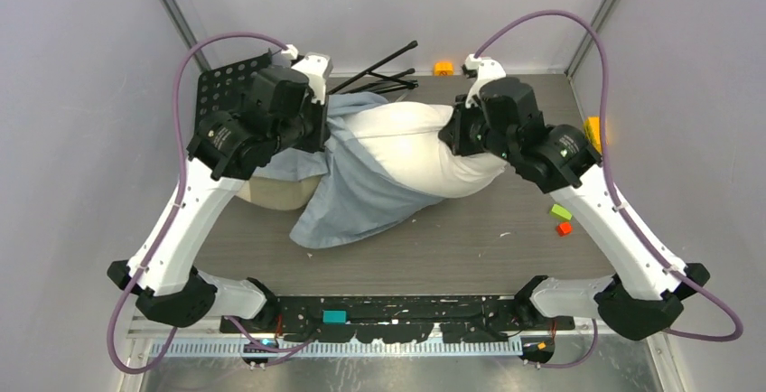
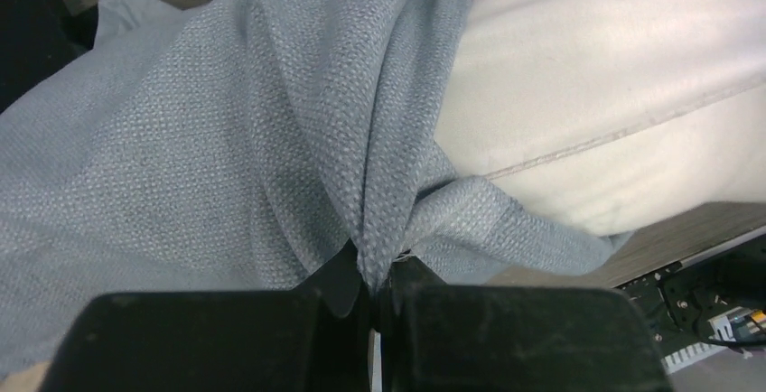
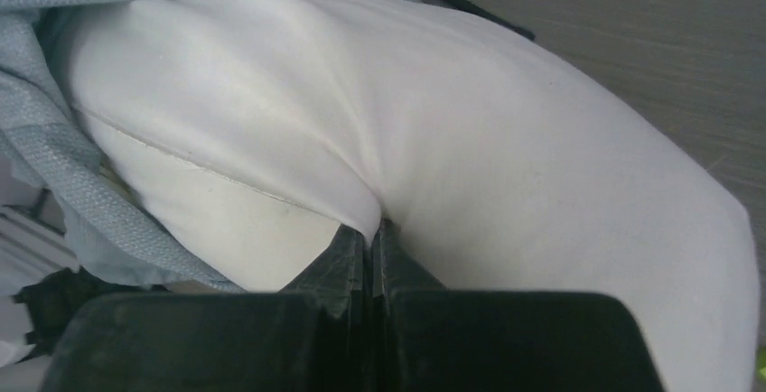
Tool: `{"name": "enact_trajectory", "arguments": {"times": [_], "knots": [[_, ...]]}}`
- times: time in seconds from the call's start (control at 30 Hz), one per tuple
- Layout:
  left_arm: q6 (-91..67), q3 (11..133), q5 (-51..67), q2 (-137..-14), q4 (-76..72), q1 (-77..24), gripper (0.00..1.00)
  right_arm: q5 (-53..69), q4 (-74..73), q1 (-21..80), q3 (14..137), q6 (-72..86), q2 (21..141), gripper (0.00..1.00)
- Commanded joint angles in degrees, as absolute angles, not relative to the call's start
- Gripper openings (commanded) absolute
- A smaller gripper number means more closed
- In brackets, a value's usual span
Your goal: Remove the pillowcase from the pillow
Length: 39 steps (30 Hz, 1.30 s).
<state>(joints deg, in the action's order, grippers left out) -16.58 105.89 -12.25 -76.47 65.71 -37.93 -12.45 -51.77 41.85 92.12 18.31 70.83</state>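
The white pillow point(image 1: 417, 153) is held up between my grippers above the back middle of the table, its right half bare. The blue-grey pillowcase point(image 1: 357, 198) covers its left end and trails toward the front. My left gripper point(image 1: 318, 130) is shut on a fold of the pillowcase point(image 2: 271, 121), with the pillow point(image 2: 614, 76) showing at the right of the left wrist view. My right gripper point(image 1: 454, 135) is shut on a pinch of the pillow point(image 3: 470, 139); bunched pillowcase point(image 3: 54, 148) shows at the left of the right wrist view.
A black tripod-like stand point(image 1: 379, 74) lies at the back. A black perforated plate point(image 1: 226, 80) sits back left. An orange block point(image 1: 443, 68), a yellow block point(image 1: 593, 130), and green point(image 1: 561, 212) and red point(image 1: 565, 228) blocks lie at the right. A tan cloth patch point(image 1: 275, 193) shows under the left arm.
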Motion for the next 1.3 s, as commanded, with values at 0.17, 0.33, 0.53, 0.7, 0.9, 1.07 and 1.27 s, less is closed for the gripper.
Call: {"name": "enact_trajectory", "arguments": {"times": [0.17, 0.33, 0.53, 0.7, 0.9, 1.07, 1.27], "knots": [[-13.62, 112.7, -5.23, -84.82, 59.87, -27.17, 0.0, 14.42, -40.59, 15.54, 81.95, 34.95, 76.96, 0.0], [-12.86, 115.89, -6.28, -93.95, 57.48, -24.37, 0.05, 12.25, -37.92, 10.03, 81.33, 37.12, 81.76, 0.0], [-11.34, 121.38, -1.5, -96.24, 65.89, -24.35, 0.56, 9.34, -37.62, 9.11, 85.69, 36.85, 86.39, 0.0], [-9.83, 108.15, -1.26, -82.45, 59.65, -24.39, 0.9, 8.3, -35.08, 8.88, 86.37, 36.28, 89.73, 0.0], [-18.58, 93.43, 3.89, -67.34, 55.08, -24.43, 0.98, 8.17, -34.34, 8.59, 87.61, 35.38, 92.24, 0.0], [-34.98, 74.02, 10.82, -53.17, 39.04, -25.72, 0.98, 8.52, -31.96, 8.57, 86.95, 36.01, 91.63, 0.0], [-38.75, 64.98, -9.43, -54.96, 33.77, -46.81, 0.96, 9.04, -29.81, 8.61, 85.16, 36.94, 90.71, 0.0]]}}
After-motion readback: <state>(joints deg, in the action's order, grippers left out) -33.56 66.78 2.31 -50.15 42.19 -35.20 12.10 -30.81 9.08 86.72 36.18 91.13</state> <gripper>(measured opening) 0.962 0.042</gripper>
